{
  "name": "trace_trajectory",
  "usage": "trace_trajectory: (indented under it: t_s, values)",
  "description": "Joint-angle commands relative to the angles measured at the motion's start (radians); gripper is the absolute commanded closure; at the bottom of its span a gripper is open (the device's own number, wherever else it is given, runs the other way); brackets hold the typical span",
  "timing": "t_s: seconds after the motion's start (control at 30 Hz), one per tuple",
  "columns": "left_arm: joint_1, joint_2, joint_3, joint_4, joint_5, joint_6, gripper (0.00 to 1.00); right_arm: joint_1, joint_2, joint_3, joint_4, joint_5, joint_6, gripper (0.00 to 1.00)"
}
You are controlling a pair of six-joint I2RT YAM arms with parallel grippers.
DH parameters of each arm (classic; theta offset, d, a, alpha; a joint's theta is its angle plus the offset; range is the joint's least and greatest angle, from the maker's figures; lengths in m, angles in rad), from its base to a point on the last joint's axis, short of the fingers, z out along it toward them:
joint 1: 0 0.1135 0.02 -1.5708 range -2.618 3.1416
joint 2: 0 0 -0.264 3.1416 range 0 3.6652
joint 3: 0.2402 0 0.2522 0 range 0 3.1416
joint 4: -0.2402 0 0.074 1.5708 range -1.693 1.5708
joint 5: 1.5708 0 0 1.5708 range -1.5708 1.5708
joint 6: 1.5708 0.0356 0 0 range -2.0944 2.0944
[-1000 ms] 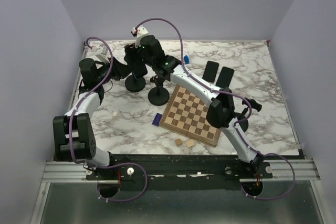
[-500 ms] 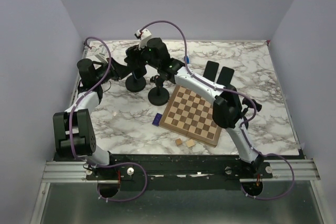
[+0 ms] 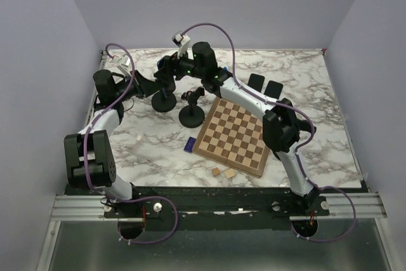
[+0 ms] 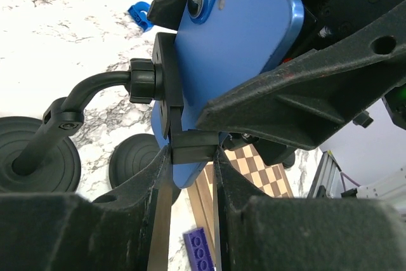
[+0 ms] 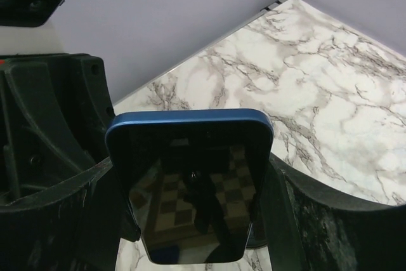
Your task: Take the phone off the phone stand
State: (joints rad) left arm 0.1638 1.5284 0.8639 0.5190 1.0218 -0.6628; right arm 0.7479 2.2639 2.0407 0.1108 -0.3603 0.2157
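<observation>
Blue phone (image 4: 241, 36) front and centre, up off the bench (image 3: 304, 74) at the far left. From the left wrist camera its back looks seated against the cradle plate of the phone stand (image 4: 143, 80), with its bottom end sticking out past the lower clip. So by my read it is not free yet.

The right pincer (image 5: 187, 201) is clenched on the phone, one finger along each long edge, with the dark screen facing its own camera. The left pincer (image 4: 190, 160) is clamped on the stand's lower clip. I take that as the brace, one arm anchoring and the other extracting.

The trick now looks like direction. The phone should slide up and away along the cradle plate until it clears the clip. Yanking it straight out would lever on the ball joint and tip the stand's round base. A slow, straight pull, with the left grip kept firm so the stand doesn't ride up with it, seems the clean way.

Space is tight. A second stand (image 3: 191, 116) sits just beside this one, and the chessboard (image 3: 233, 134) lies nearer the arms, so lifting clear before swinging sideways would be the safer exit.
</observation>
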Motion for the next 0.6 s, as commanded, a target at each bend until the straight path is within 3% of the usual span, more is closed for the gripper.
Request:
trace_trajectory:
  t_s: [0.0, 0.33, 0.57]
  values:
    - [0.040, 0.030, 0.043, -0.093, -0.054, 0.036, 1.00, -0.010, -0.032, 0.009, 0.039, -0.233, 0.096, 0.99]
    - [0.028, -0.004, 0.079, -0.256, -0.144, 0.114, 1.00, 0.021, -0.147, -0.103, 0.195, -0.221, 0.303, 0.99]
    - [0.022, -0.015, 0.095, -0.323, -0.167, 0.127, 0.91, 0.039, -0.196, -0.080, 0.138, -0.135, 0.259, 0.99]
